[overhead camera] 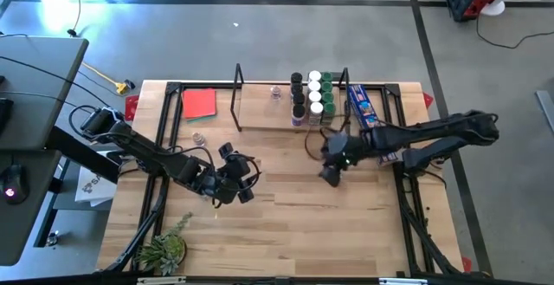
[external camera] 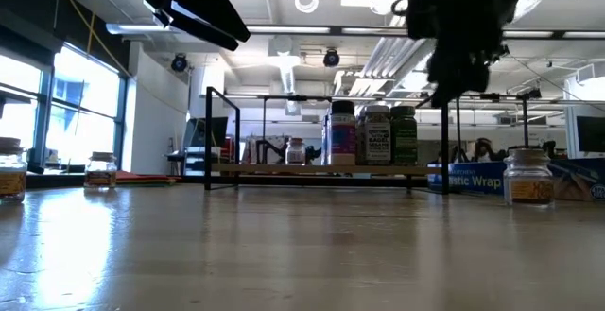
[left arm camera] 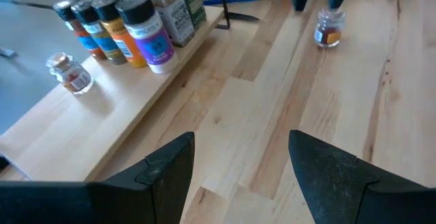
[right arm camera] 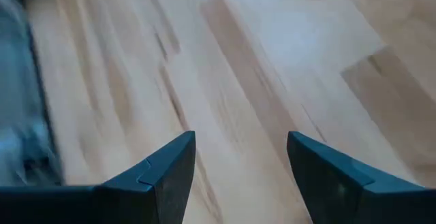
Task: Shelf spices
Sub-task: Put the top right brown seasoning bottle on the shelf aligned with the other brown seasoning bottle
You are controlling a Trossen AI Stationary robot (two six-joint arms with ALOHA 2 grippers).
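The right claw (overhead camera: 331, 176) hangs over the tabletop (overhead camera: 346, 224) just in front of the shelf (overhead camera: 260, 116), its two fingers spread wide with nothing between them; in its wrist view only bare wood shows past the fingertips (right arm camera: 178, 157). Just behind it a small clear jar (left arm camera: 328, 30) stands on the tabletop, near the long blue printed box (overhead camera: 362, 105).

The left claw (overhead camera: 235, 181) hovers near the middle of the tabletop, well apart from the right one, also wide and empty. From its wrist view the shelf runs ahead, carrying a cluster of spice jars (left arm camera: 136, 23) with black and white tops packed upright toward its right end, and one small clear jar (left arm camera: 70, 74) standing alone nearer the middle.

Another small jar (overhead camera: 198, 138) sits on the tabletop left of the shelf, near a red pad (overhead camera: 199, 103). A green plant (overhead camera: 164, 249) stands at the front left corner.
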